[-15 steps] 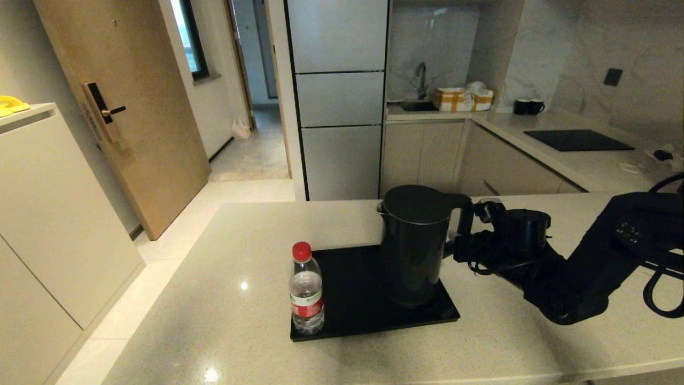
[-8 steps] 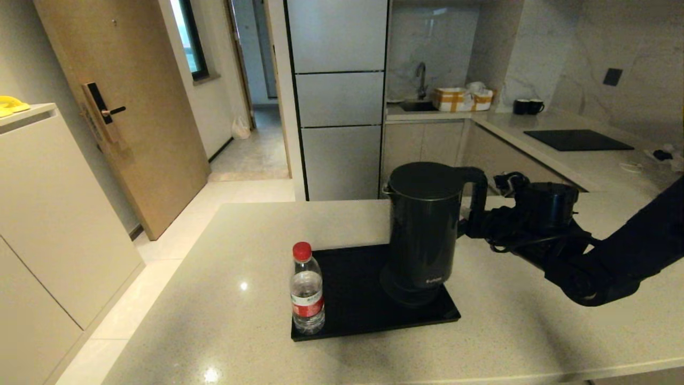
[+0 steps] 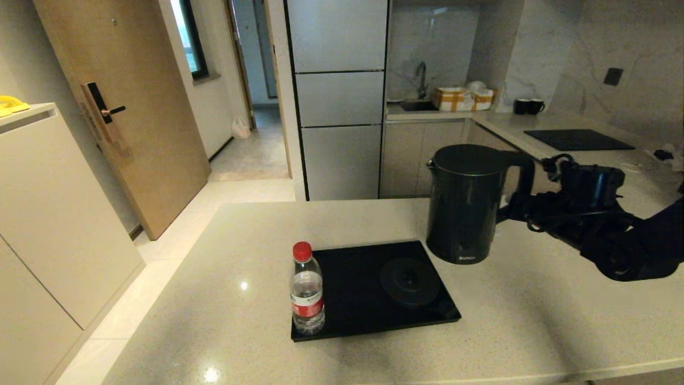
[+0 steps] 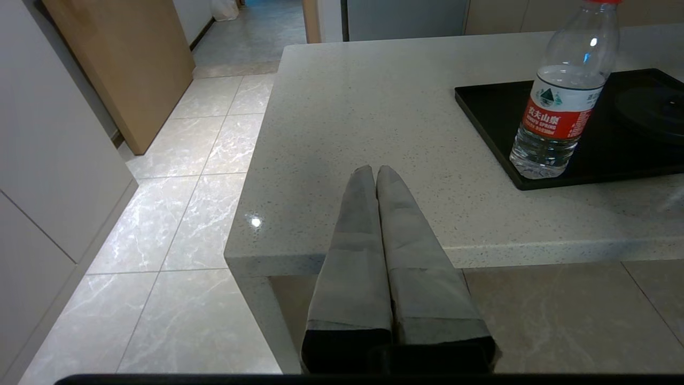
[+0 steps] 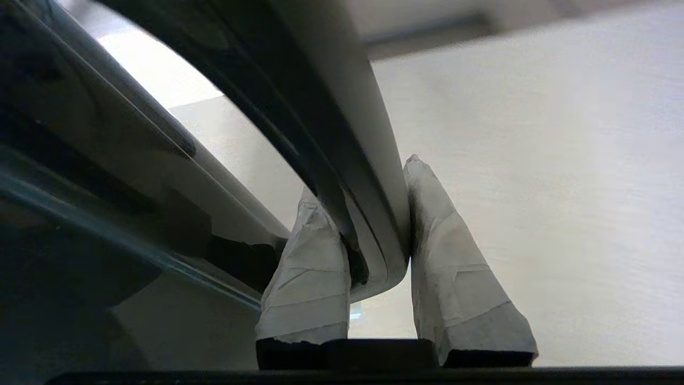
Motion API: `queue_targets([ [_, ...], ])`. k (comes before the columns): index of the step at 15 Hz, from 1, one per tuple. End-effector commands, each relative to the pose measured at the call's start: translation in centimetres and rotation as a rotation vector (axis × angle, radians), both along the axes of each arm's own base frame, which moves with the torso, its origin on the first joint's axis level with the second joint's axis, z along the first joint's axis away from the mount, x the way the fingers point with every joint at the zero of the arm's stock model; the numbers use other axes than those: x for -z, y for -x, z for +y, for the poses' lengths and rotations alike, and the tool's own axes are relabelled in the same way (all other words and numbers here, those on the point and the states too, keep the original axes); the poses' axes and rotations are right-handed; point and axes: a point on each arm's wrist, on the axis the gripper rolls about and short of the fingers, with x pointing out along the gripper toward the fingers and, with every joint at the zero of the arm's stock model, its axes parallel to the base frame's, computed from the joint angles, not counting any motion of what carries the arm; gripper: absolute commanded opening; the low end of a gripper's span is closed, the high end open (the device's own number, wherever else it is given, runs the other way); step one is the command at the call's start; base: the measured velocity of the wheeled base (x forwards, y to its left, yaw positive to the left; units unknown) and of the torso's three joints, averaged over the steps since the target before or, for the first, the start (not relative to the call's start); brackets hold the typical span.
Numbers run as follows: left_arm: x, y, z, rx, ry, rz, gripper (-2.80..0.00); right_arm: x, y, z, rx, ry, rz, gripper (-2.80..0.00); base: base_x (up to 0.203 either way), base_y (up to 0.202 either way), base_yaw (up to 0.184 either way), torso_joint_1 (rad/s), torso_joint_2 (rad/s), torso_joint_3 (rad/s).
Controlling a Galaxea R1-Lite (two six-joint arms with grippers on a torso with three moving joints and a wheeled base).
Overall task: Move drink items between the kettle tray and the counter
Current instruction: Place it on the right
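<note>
A: What is the setting?
B: A kitchen, with a wide light beige speckled stone counter (image 3: 374, 224) in front, and behind it a far grey worktop (image 3: 577, 160) carrying a black cooktop (image 3: 578, 140) and two black mugs (image 3: 528, 106)

A: And the biggest task things?
B: The flat rectangular glossy black tray (image 3: 347, 289) lies on the counter, its round black base disc (image 3: 410, 274) bare. The tall dark glossy electric kettle (image 3: 464, 206) hangs upright in the air, off the tray, above the counter just beyond the tray's far right corner

A: Who holds it?
B: The right gripper (image 5: 374, 251), reaching in from the right; its taped fingers (image 5: 459, 278) are clamped on either side of the kettle's loop handle (image 3: 521, 171)

A: The smaller items?
B: The small clear plastic water bottle with red cap and red label (image 3: 306, 291) stands upright on the tray's near left corner. The left gripper (image 4: 374, 174) sits at the counter's near edge, left of the tray, its two fingers pressed together on nothing
</note>
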Motion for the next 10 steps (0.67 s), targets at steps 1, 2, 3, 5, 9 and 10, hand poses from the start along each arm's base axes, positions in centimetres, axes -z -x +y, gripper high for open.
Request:
queue_targets([
  [1,0.0,0.0,0.0,-0.001,0.0,0.003,-2.8,2.4,1.0,-2.5,0.051,-0.001,0.076,-2.8,0.0,0.0,0.0,0.0,0.0,0.0],
  [2,0.0,0.0,0.0,-0.001,0.0,0.003,-2.8,3.3,1.5,-3.4,0.053,0.001,0.097,-2.8,0.0,0.0,0.0,0.0,0.0,0.0],
  [3,0.0,0.0,0.0,-0.001,0.0,0.002,-2.8,3.9,1.9,-4.4,0.036,0.007,0.076,-2.8,0.0,0.0,0.0,0.0,0.0,0.0],
  [5,0.0,0.0,0.0,-0.001,0.0,0.003,-2.8,5.4,2.1,-5.7,0.008,0.024,0.058,-2.8,0.0,0.0,0.0,0.0,0.0,0.0],
  [9,0.0,0.0,0.0,-0.001,0.0,0.001,-2.8,6.7,1.7,-5.7,-0.002,0.02,0.09,-2.8,0.0,0.0,0.0,0.0,0.0,0.0],
  [10,0.0,0.0,0.0,-0.001,0.0,0.002,-2.8,6.9,1.7,-5.7,-0.002,0.019,0.093,-2.8,0.0,0.0,0.0,0.0,0.0,0.0],
])
